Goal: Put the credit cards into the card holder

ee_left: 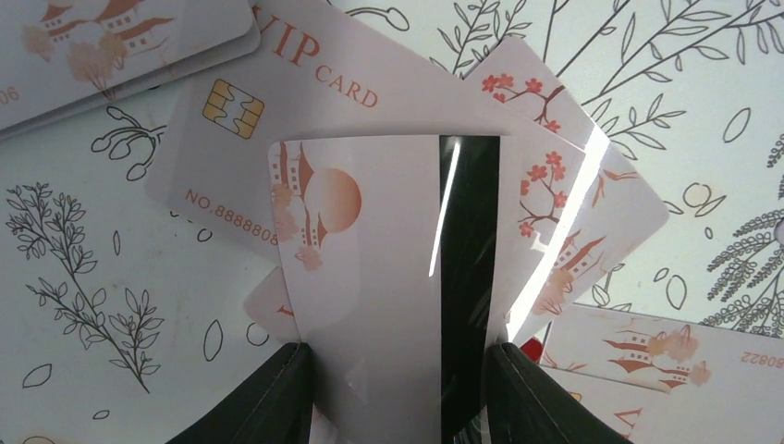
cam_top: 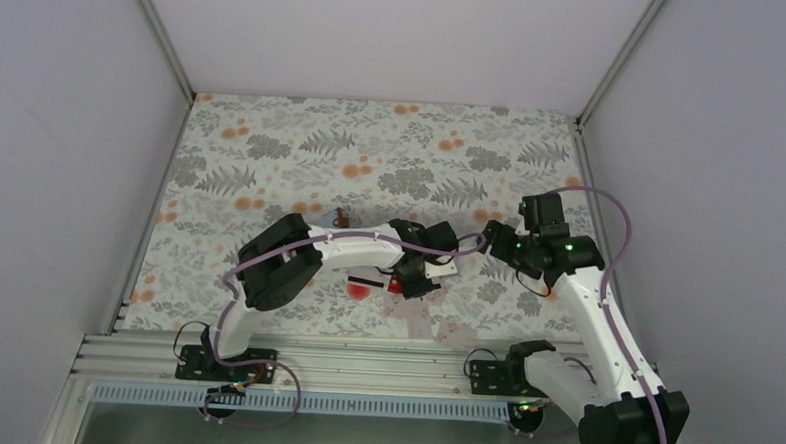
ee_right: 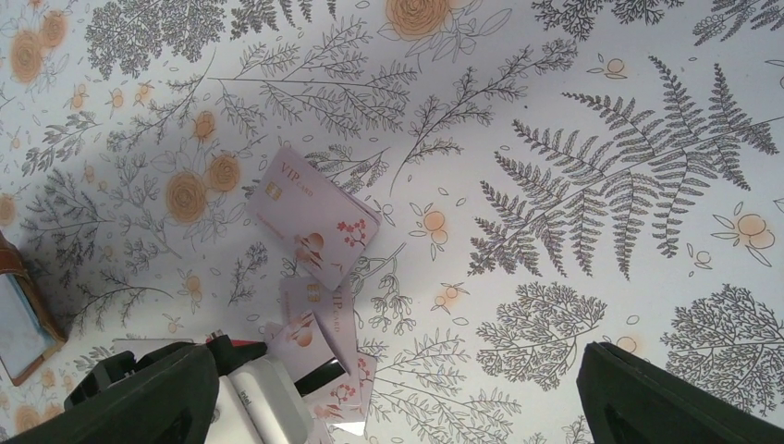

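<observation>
Left wrist shows our left gripper [ee_left: 399,361] pinching a striped card [ee_left: 388,277]; our right gripper [ee_right: 398,356] gapes empty; other cards [ee_right: 310,217] lie loose; we judge the card holder [ee_right: 23,314], between ten and eleven o'clock of them, unfilled.

Overlapping credit cards [ee_right: 319,227] on table [ee_right: 555,111]; card holder [ee_right: 23,319] apart.

Beyond the credit cards [ee_right: 319,222] the table [cam_top: 372,151] is unobstructed; the left arm [cam_top: 353,248] overhangs them, and the right gripper [ee_right: 398,361] hovers beyond-right.
</observation>
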Tool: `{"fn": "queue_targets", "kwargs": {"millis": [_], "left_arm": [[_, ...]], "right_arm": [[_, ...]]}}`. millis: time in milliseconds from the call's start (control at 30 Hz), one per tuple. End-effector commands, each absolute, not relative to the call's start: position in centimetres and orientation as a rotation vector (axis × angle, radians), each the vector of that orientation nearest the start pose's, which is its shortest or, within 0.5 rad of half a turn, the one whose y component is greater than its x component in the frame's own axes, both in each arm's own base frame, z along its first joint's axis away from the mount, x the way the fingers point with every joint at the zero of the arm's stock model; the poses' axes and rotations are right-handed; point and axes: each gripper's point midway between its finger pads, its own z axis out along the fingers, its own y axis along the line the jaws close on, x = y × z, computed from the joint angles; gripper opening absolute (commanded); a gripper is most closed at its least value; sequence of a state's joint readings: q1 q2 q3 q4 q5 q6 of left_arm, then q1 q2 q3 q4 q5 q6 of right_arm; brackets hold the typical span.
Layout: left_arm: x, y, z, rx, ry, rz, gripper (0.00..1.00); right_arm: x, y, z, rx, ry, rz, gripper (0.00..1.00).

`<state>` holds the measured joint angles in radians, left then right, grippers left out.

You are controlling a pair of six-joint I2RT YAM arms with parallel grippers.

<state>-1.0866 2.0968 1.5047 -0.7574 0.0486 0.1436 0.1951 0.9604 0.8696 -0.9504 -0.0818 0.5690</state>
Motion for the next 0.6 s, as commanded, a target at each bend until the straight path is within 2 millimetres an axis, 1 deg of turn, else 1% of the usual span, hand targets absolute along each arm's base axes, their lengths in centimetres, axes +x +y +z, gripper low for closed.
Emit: {"fn": "queue_targets", "kwargs": {"millis": [0,133,400,567], "left_arm": [[19.1,-37.3,-1.7,1.738,2.499,-0.125,0.42],[19.4,-37.9,-0.6,1.692,2.503,-0.142,0.41],[20.9,-39.8,3.3,1.596,2.47,-0.187,0.42],[21.5,-40.4,5.5,1.542,2.459,-0.238,0.43]], "right_arm": [[23.9,6.1,16.4,0.486,2.59,0.386,0.99],[24.1,6.2,16.5,0.486,2.586,0.395,0.99],[24.1,6.6,16.5,0.468,2.588,0.425,0.99],[23.9,6.8,16.4,0.437,2.597,0.437,0.99]]}}
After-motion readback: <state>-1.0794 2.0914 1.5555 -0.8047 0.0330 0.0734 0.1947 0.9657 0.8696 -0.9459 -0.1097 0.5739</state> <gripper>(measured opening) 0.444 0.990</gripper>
